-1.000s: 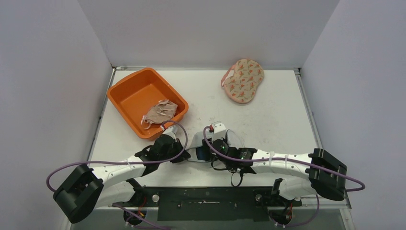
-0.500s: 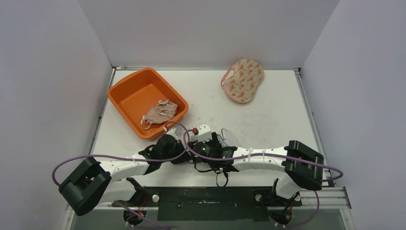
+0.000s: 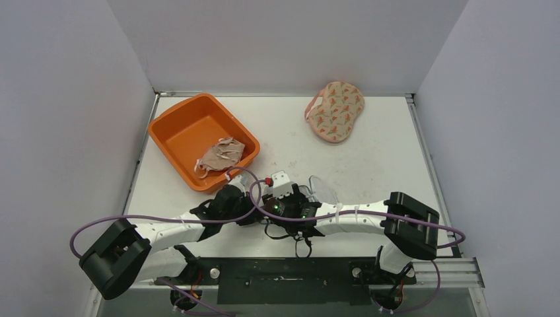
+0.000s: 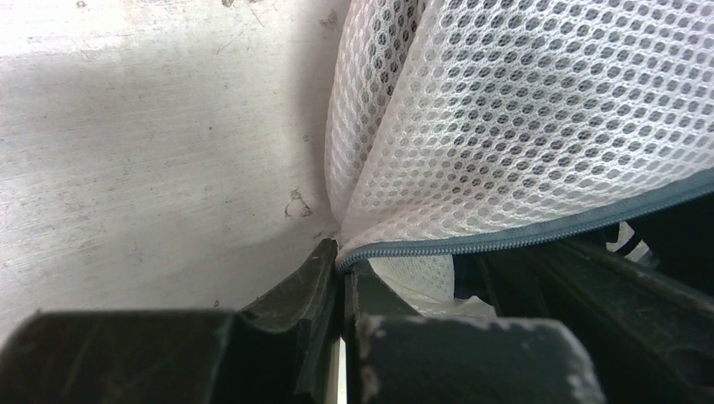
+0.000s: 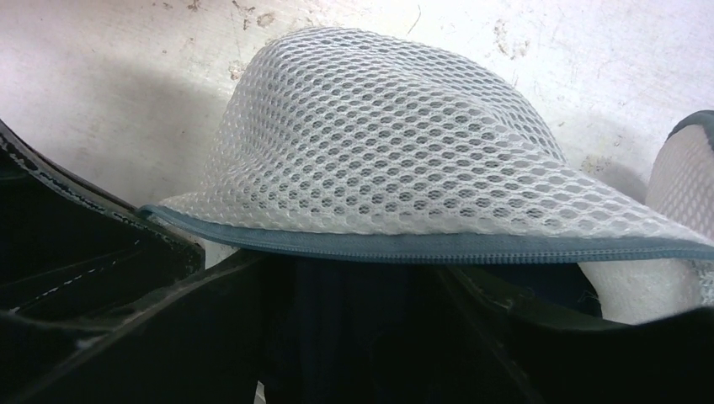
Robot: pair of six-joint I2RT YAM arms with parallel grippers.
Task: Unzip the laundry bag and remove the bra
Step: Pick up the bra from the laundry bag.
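The white mesh laundry bag (image 3: 321,187) lies near the table's front, mostly under my two wrists. My left gripper (image 4: 343,268) is shut on the end of its grey zipper edge (image 4: 522,234), pinning that corner; the mesh (image 4: 522,118) bulges above it. The zipper (image 5: 438,248) is parted and the upper mesh flap (image 5: 396,160) arches over the opening. My right gripper (image 5: 362,307) reaches into that opening, jaws apart, with dark navy fabric (image 5: 345,328), apparently the bra, filling the gap between them. Whether the fingers press on it is not visible.
An orange tub (image 3: 177,129) at the left back holds a crumpled beige garment (image 3: 221,155). A floral pink pouch (image 3: 335,111) lies at the back near the wall. Both wrists (image 3: 264,208) crowd together at the front centre.
My right arm has slid left, bringing its gripper up against the left one and into the bag's opening. Its jaws widened. The left gripper kept hold of the zipper edge.
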